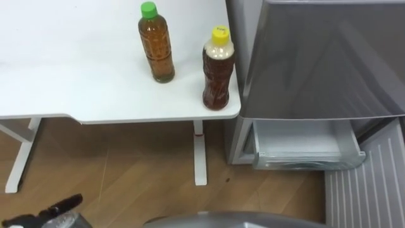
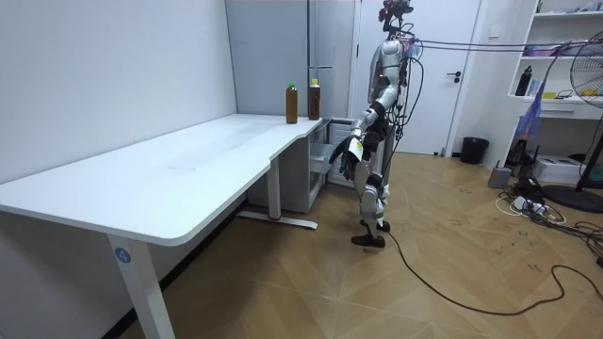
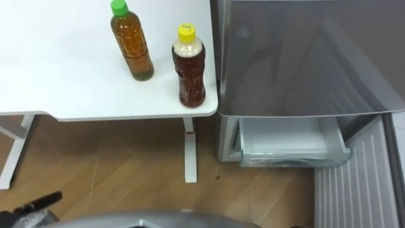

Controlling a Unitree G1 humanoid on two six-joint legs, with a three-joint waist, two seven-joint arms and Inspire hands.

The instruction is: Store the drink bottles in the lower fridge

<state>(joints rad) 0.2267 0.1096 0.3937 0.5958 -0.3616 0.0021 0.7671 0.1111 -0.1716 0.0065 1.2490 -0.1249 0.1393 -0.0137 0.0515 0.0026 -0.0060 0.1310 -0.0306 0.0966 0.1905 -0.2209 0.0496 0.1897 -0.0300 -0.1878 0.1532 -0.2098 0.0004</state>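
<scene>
Item 1. White table (image 2: pixel 141 188), long, its far end closest to where I stand. The top is bare except at the far corner.

Item 2. Two drinks, both upright on that far corner, apart from each other. The green-capped bottle (image 1: pixel 156 47) stands further in. The yellow-capped bottle (image 1: pixel 218 73) is close to the table's edge and just beside the fridge (image 1: pixel 316 57). Neither is in the fridge yet.

Item 3. Lower drawer (image 1: pixel 307 149), pulled out below the grey upper door. A ribbed grey panel (image 1: pixel 367 190) beside it is probably the lower door swung open.

Item 4. Robot, standing at the table's far end before the fridge. Its left hand (image 1: pixel 63 206) is low and moving, holding nothing.

Handling note: the step in hand looks like the first reach. I would take the yellow-capped bottle first, round its waist and kept upright. Approach it from the table side so a nudge cannot tip it over the edge, then lower it into the drawer.

Not determinable: the drawer's rear, which is under the door's overhang; its depth; most of the left hand, cut off at the head view's bottom edge.
</scene>
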